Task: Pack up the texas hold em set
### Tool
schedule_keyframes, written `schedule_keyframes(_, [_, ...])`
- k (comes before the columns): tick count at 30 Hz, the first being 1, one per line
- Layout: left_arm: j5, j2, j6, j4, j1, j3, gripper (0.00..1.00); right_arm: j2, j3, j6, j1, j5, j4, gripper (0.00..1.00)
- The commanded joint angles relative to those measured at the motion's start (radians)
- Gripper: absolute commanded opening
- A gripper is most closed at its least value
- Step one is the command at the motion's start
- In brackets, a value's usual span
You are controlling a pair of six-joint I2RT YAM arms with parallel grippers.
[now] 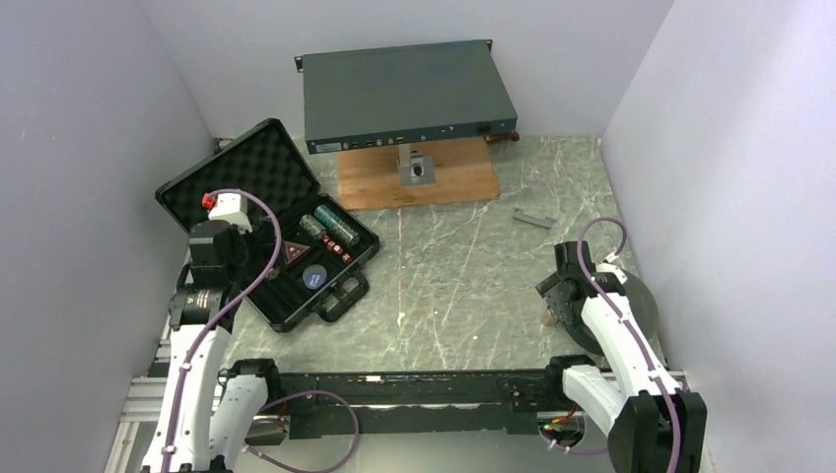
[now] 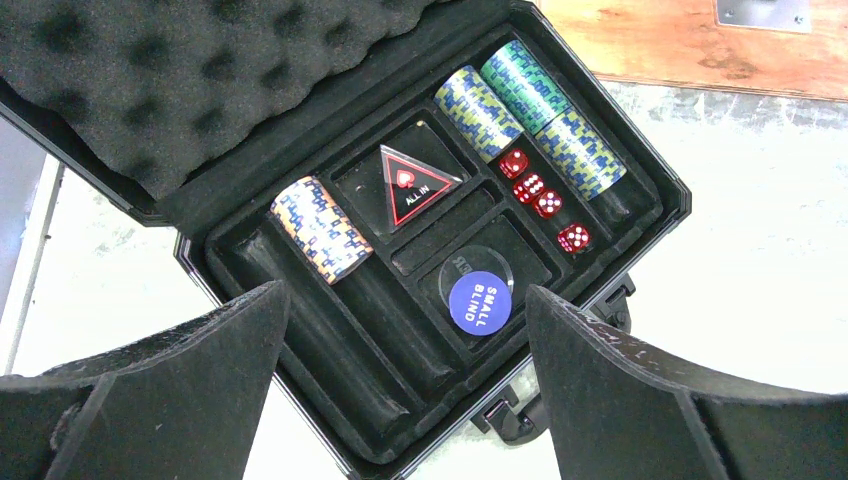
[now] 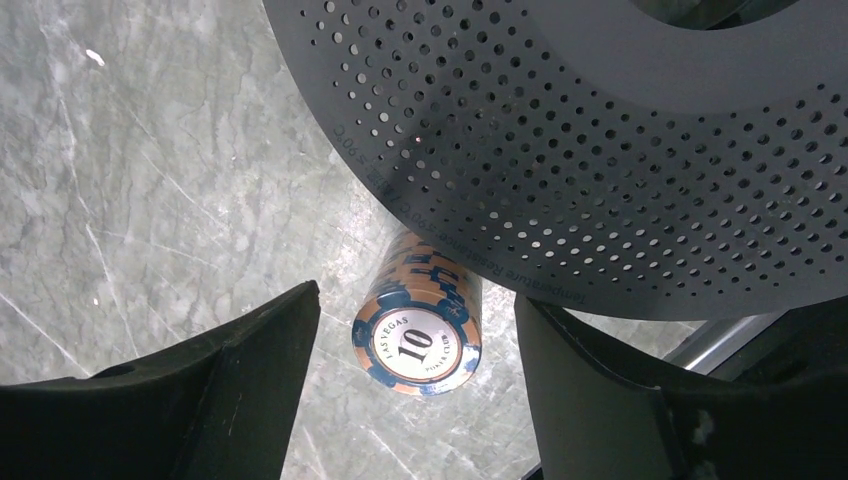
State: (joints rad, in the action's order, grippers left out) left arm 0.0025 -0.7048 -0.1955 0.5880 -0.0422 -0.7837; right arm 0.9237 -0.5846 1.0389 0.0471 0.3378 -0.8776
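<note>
By perforated grey ring [image 3: 600,150], striped chip stack [image 3: 416,325] between spread right fingers [image 3: 230,390]; left fingers [image 2: 190,390] spread.

Ahead of the right tool [image 3: 415,298], a perforated grey ring [image 3: 600,150] is overhanging the far end of the orange chip stack [image 3: 418,335].

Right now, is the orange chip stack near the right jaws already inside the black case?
No, the orange chip stack sits on the marble table, its far end under the perforated grey ring.
</note>
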Motion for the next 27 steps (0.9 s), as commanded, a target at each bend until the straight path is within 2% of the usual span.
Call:
schedule_keyframes(1, [0.008, -0.004, 0.019, -0.029, 0.002, -0.003, 0.94, 0.001, 0.006, -0.022, -0.013, 0.006, 0.038, 0.71])
schedule_keyframes(5, [0.007, -0.004, 0.02, -0.029, 0.002, -0.003, 0.94, 0.003, 0.009, -0.023, -0.016, 0.006, 0.038, 0.66])
schedule_keyframes(9, [0.004, -0.004, 0.02, -0.029, 0.002, -0.003, 0.94, 0.005, 0.012, -0.023, -0.016, 0.006, 0.039, 0.55])
schedule_keyframes(17, [0.004, -0.002, 0.021, -0.029, 0.003, -0.002, 0.94, -0.011, 0.012, -0.032, -0.016, -0.009, 0.042, 0.19])
schedule_keyframes(23, [0.009, -0.004, 0.023, -0.032, 0.002, -0.002, 0.94, -0.019, -0.036, -0.081, -0.016, -0.054, 0.073, 0.0])
schedule_keyframes(27, [0.042, -0.001, 0.031, -0.042, 0.003, 0.002, 0.94, -0.012, -0.075, -0.138, -0.017, -0.134, 0.123, 0.0])
